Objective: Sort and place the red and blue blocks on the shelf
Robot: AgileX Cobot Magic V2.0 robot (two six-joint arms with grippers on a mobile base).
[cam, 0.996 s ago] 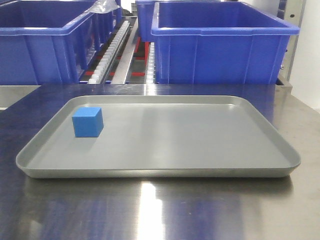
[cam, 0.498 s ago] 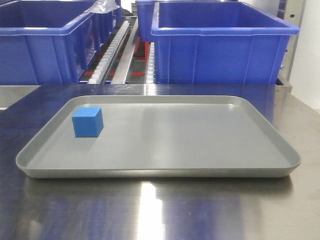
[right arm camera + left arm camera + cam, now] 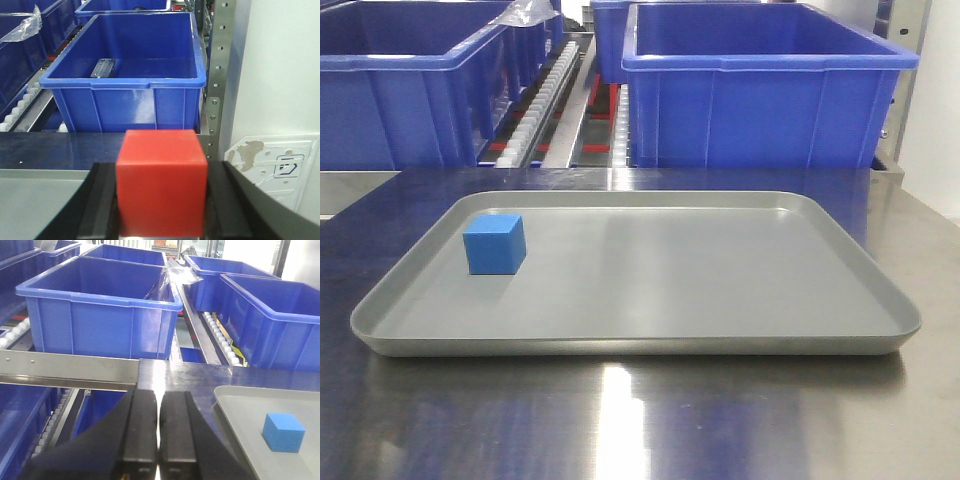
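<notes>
Blue block [image 3: 495,243]: sits inside grey tray [image 3: 650,345], near its left rim, on steel bench [image 3: 740,420]. Red block [image 3: 161,182]: clamped between right jaws, facing a blue bin [image 3: 130,95]. Left jaws: pressed together, holding nothing, left of the tray.

Front camera sits low at the table [image 3: 640,430] edge, facing grey tray [image 3: 640,345] and blue bins [image 3: 765,100]. Left wrist camera looks forward over the left gripper [image 3: 159,405], sharing the tray's left corner and blue block [image 3: 283,432]. Right wrist camera, close behind the red block [image 3: 161,182], faces one bin.
</notes>
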